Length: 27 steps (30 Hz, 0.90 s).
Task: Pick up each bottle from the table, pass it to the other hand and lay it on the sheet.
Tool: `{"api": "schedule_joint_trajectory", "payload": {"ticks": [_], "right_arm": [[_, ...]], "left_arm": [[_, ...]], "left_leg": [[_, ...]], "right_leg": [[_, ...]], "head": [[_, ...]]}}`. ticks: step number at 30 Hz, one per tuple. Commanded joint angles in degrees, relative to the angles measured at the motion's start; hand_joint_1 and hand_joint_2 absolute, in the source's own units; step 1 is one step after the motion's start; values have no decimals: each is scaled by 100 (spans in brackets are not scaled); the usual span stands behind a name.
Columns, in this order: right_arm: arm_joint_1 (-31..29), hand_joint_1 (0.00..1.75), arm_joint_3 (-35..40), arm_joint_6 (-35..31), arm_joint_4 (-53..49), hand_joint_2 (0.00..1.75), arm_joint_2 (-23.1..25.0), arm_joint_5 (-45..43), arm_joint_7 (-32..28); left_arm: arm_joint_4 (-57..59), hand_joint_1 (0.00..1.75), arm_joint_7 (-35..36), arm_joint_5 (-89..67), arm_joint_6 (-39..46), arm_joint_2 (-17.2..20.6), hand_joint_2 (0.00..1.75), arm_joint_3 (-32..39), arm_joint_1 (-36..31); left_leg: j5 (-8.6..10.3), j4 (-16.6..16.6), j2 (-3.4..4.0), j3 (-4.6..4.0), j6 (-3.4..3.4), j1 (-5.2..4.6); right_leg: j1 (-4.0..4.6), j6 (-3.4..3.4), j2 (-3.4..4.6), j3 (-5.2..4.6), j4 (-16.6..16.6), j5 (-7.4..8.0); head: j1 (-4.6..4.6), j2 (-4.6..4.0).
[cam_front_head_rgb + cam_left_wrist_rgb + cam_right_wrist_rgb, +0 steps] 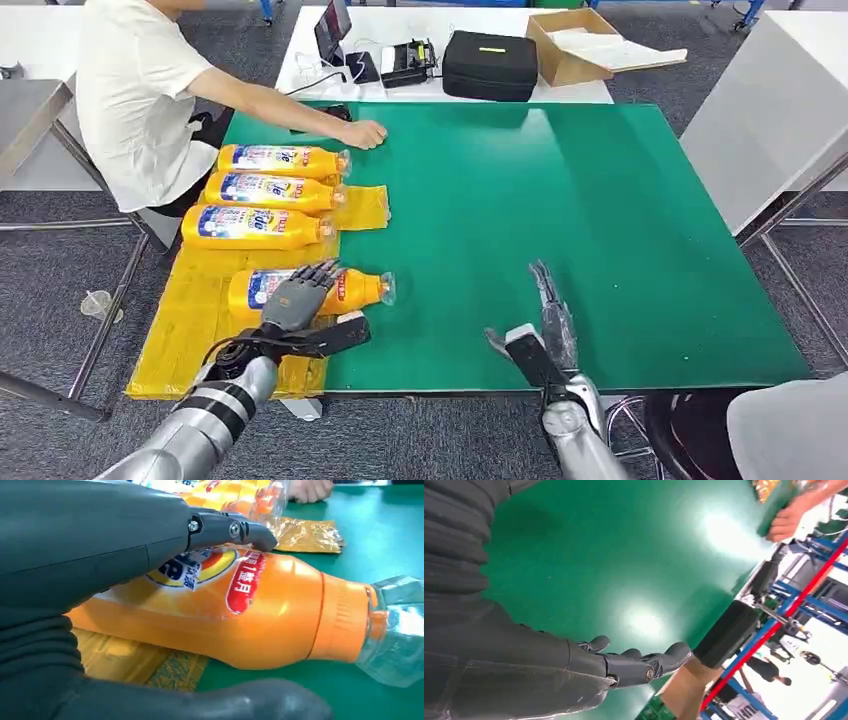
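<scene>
The nearest bottle (315,290) lies on its side at the front of the yellow sheet (190,330), body on the sheet, neck and clear cap (397,630) jutting out over the green mat (560,230). Your left hand (298,297) is draped over its label, fingers (232,530) curved across the top and thumb low in front; the hand is open and not grasping the bottle. Three more bottles lie in a row further back on the sheet.

Your right hand (545,330) hangs over bare mat, well apart from the bottle, fingers spread and holding nothing.

This looks like the laying-down step for the fourth bottle, with no bottle left standing elsewhere on the mat. Next, lift the open hand straight up, so the round body does not roll. Mind the person's hand (362,133) resting on the mat beyond the far bottle.
</scene>
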Motion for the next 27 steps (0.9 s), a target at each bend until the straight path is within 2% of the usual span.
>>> {"api": "schedule_joint_trajectory", "payload": {"ticks": [1, 2, 3, 4, 5, 10, 13, 15, 16, 19, 20, 21, 22, 24, 25, 26, 27], "right_arm": [[363, 0, -383, 59, -375, 175, -1, -79, -83], [409, 0, -438, 247, -522, 175, 66, -323, -204], [491, 0, -583, 1076, -858, 175, 220, -1315, -297], [537, 0, -640, 1422, -1033, 175, 343, -1806, -297], [536, 0, -623, 1425, -1051, 175, 367, -1808, -295], [522, 0, -597, 1408, -1026, 175, 358, -1794, -297], [766, 0, -500, 1946, -1797, 175, 434, -2623, -297], [870, 0, -271, 2002, -2011, 175, 501, -2659, -297], [894, 0, -91, 1875, -2075, 175, 515, -2591, -297], [927, 0, 234, 1346, -2381, 175, 495, -2690, -297], [927, 0, 234, 1346, -2381, 0, 495, -2690, -297], [995, 0, 256, 621, -2698, 0, 624, -2615, -297], [982, 0, 354, 463, -2541, 0, 651, -2669, -297], [873, 0, 428, 333, -1694, 0, 804, -2706, -278], [873, 0, 441, 307, -1656, 0, 827, -2712, -293], [876, 0, 509, 2, -1594, 0, 849, -2506, -86], [891, 0, 541, -147, -1608, 0, 862, -2405, -111]], "left_arm": [[-2591, 0, -35, 255, 869, 420, 0, -969, 1232], [-2811, 0, -138, 519, 1135, 320, 0, -884, 1395], [-3028, 0, -666, 1407, 1327, 126, 0, -698, 1595], [-3060, 0, -926, 2021, 1303, -12, 0, -644, 1678], [-3056, 0, -922, 2030, 1313, -25, 0, -661, 1684], [-2888, 0, -964, 2151, 1414, 19, 0, -723, 1587], [-2866, 0, -1375, 3658, 955, -354, 0, -376, 1708], [-2668, 0, -1409, 4017, 873, -515, 0, -412, 1659], [-2511, 0, -1499, 4109, 994, -572, 175, -478, 1595], [-2382, 0, -1581, 4367, 1224, -580, 175, -579, 1500], [-2382, 0, -1581, 4367, 1224, -580, 175, -579, 1500], [-2417, 0, -1424, 5076, 928, -703, 175, -427, 1554], [-2412, 0, -1361, 5286, 854, -723, 0, -446, 1563], [-2354, 0, -1291, 5539, 951, -755, 0, -563, 1617], [-2345, 0, -1312, 5558, 980, -743, 0, -596, 1625], [-2364, 0, -1313, 5713, 1184, -764, 175, -572, 1687], [-2396, 0, -1325, 5766, 1212, -751, 175, -591, 1719]], "left_leg": [[-15, 0, 22, 6, -4, 4], [-12, -2, 17, -3, -2, 3], [-20, 2, 25, -2, -3, 4], [-25, 9, 29, -12, -3, 6], [-17, 9, 22, -37, -2, 2], [-18, 5, 26, -49, -5, 7], [-11, 4, 19, -65, -4, 5], [-12, 8, 13, -70, -3, 3], [-7, 3, 11, -73, -2, 1], [-18, 6, 27, -58, -4, 8], [-11, 3, 29, -69, -4, 4], [-32, 14, 47, -44, -7, 11], [-21, 7, 40, -56, -7, 8], [-19, 8, 39, -60, -7, 9], [-13, -2, 32, -56, -5, 8], [-22, -2, 44, -38, -7, 13], [-15, -5, 41, -51, -5, 11]], "right_leg": [[8, -25, 11, 1, -2, -10], [6, -18, 8, -6, -3, -8], [8, -26, 13, -7, 0, -14], [11, -29, 15, -17, 4, -18], [5, -19, 10, -41, 8, -13], [10, -24, 12, -56, 2, -11], [7, -17, 6, -74, 2, -6], [5, -16, 0, -78, 7, -10], [2, -12, -1, -81, 3, -6], [10, -21, 12, -65, 1, -10], [6, -15, 11, -78, 1, -4], [16, -36, 23, -54, 8, -19], [11, -27, 16, -67, 5, -12], [13, -25, 16, -73, 5, -10], [11, -18, 11, -66, -7, -5], [17, -29, 20, -49, -10, -10], [14, -19, 21, -63, -11, -4]], "head": [[0, 0], [0, 0], [0, 0], [0, 0], [0, 0], [0, 0], [0, 0], [0, 0], [0, 0], [2, 0], [2, 0], [0, 0], [0, 0], [0, 0], [0, 0], [0, 0], [0, 0]]}}
